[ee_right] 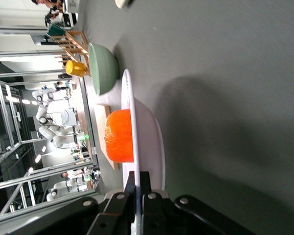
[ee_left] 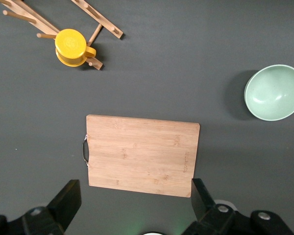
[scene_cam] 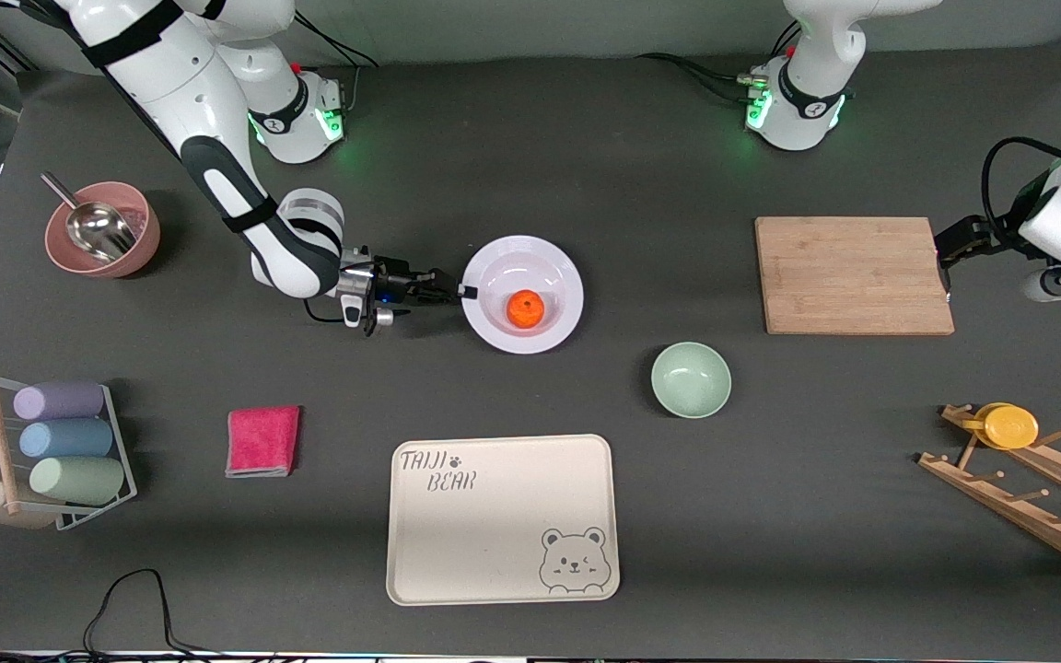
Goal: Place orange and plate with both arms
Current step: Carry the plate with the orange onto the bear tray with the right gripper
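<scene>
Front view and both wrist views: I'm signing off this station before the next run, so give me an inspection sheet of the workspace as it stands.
Surface: dark grey table, no spills seen.
Job's things: orange sits in the white plate, mid-table.
Clutter: green bowl, bear tray, wooden cutting board, pink cloth, pink bowl with metal scoop, rack of rolled cups, wooden rack holding a yellow cup.
Grippers: right gripper shut on the plate's rim; left gripper open, waiting over the cutting board's edge.
Cables: black cable at the table edge nearest the front camera; leads at both arm bases.
Surroundings: metal framing and other robots in the right wrist view.
</scene>
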`<action>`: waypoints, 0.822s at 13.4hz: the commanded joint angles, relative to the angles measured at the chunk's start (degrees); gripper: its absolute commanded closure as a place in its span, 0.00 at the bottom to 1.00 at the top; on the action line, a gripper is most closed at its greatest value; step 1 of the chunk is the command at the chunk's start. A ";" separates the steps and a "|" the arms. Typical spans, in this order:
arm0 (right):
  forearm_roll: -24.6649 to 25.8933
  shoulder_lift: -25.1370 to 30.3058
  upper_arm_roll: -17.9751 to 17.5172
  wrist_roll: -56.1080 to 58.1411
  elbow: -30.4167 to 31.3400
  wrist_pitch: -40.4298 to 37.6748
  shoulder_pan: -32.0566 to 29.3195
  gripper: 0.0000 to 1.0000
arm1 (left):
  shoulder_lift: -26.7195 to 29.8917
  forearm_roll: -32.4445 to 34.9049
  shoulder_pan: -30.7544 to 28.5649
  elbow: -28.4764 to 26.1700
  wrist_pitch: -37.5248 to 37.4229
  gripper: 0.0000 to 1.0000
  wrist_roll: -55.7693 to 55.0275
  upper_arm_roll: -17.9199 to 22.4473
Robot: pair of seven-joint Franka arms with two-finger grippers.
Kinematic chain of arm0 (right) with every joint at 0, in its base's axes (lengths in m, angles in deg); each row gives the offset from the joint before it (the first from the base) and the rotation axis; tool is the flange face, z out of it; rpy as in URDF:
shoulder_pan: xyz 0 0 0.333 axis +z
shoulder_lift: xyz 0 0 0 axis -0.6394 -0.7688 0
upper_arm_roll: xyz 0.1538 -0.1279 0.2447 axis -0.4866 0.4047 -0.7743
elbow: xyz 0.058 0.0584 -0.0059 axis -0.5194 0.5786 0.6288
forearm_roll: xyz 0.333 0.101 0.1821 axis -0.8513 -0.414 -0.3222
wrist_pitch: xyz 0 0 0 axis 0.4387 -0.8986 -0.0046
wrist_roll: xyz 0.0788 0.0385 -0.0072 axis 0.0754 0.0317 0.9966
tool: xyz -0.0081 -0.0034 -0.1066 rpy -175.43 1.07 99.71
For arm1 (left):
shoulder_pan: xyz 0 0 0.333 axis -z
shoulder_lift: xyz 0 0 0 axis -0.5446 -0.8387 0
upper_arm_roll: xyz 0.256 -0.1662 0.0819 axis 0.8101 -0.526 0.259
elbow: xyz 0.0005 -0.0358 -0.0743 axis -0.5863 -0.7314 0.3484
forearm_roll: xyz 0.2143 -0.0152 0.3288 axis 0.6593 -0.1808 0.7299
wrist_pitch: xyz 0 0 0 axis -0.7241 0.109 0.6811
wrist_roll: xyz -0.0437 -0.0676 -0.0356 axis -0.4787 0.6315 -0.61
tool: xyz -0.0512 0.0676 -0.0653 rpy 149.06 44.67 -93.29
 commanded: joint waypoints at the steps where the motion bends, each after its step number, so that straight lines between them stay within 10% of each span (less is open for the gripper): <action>1: -1.26 2.85 -0.80 -4.87 -2.39 0.39 -0.37 1.00 | -1.44 -0.10 -0.03 1.01 -2.68 0.00 1.17 -0.79; 11: 14.28 -4.60 1.49 -31.76 -32.08 0.39 -1.86 1.00 | -3.11 -0.09 -0.65 1.10 -1.91 0.00 1.17 -0.79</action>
